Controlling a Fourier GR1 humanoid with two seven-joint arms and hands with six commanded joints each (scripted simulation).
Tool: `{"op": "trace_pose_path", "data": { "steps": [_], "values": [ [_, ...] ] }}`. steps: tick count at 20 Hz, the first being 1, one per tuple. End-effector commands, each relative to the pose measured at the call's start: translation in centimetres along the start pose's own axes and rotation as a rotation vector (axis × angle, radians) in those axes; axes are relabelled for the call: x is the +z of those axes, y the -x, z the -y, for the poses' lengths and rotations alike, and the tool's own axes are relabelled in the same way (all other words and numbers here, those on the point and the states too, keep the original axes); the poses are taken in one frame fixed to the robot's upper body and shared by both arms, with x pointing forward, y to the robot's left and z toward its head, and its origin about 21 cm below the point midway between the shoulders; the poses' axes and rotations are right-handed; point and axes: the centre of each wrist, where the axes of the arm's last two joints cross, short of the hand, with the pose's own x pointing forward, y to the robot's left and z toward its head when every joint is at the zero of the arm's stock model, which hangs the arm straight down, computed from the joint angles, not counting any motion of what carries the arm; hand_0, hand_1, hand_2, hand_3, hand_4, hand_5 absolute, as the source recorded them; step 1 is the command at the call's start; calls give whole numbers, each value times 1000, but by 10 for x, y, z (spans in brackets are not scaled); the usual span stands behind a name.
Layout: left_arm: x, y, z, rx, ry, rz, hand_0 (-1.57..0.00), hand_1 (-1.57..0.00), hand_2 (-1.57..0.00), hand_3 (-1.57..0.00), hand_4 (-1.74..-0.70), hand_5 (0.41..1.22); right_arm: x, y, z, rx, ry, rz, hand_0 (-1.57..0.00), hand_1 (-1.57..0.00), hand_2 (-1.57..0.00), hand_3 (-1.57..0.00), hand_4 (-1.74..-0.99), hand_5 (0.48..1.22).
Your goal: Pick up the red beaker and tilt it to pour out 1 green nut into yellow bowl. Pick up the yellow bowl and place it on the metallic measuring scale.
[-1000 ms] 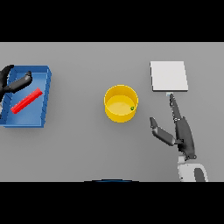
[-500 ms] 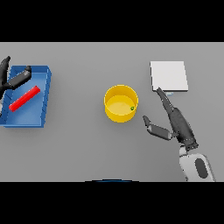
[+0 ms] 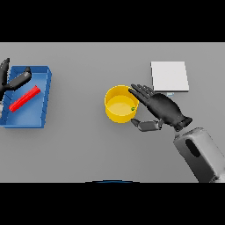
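Pour looks done: green nut (image 3: 132, 108) sits in your yellow bowl (image 3: 115, 115); right robot hand (image 3: 161, 110) open beside its rim, not gripping; metallic measuring scale (image 3: 169, 76) awaits.

R hand (image 3: 163, 110) open, fingers (image 3: 139, 91) touching yellow bowl (image 3: 115, 109) w/ green nut (image 3: 132, 108); scale (image 3: 169, 76) behind.
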Motion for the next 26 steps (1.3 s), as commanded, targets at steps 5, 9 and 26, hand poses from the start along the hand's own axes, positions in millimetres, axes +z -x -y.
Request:
{"op": "trace_pose_path", "data": {
  "steps": [5, 9, 26],
  "values": [
    [0, -8, 2, -8, 11, 12, 0, 1, 1, 1, -799, 721, -27, -3, 2, 83, -141, 50, 1, 1, 1, 1, -1274, 662],
    [1, -7, 2, -17, 13, 14, 1, 1, 1, 1, -796, 716, -40, -1, 6, 148, -237, 99, 1, 1, 1, 1, -1261, 685],
    [-3, -3, -5, -13, 1, 23, 1, 1, 1, 1, -793, 731, -83, -11, -14, 258, -496, 90, 1, 1, 1, 1, -1304, 713]
  ]
}}
